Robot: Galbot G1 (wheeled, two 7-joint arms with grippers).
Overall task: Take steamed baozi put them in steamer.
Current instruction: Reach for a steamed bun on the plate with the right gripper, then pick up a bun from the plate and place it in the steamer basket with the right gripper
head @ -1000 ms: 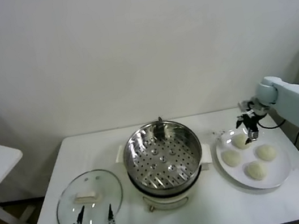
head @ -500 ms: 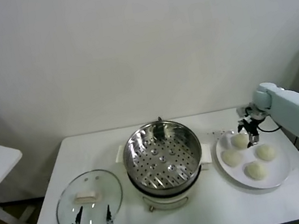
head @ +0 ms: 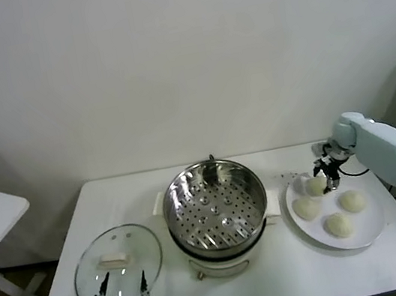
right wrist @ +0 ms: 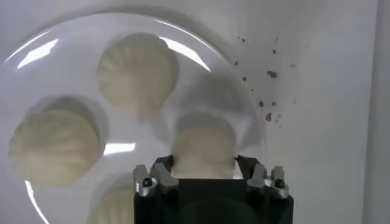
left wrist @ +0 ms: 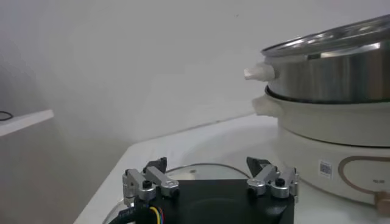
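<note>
Straddling one baozi (right wrist: 203, 149), right gripper (right wrist: 205, 165) fingers (right wrist: 163, 165) spread wide.

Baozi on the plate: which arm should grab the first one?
Right. The right gripper hovers with open jaws straddling a baozi on the plate; the left gripper sits far off over the glass lid.

Right arm (head: 392, 146): smooth pale blue-white shell. Both end effectors black-bodied, left end effector (left wrist: 210, 180) and right end effector (right wrist: 205, 171), each with 2 silver metal fingers, small screws; coloured wires at left.
</note>
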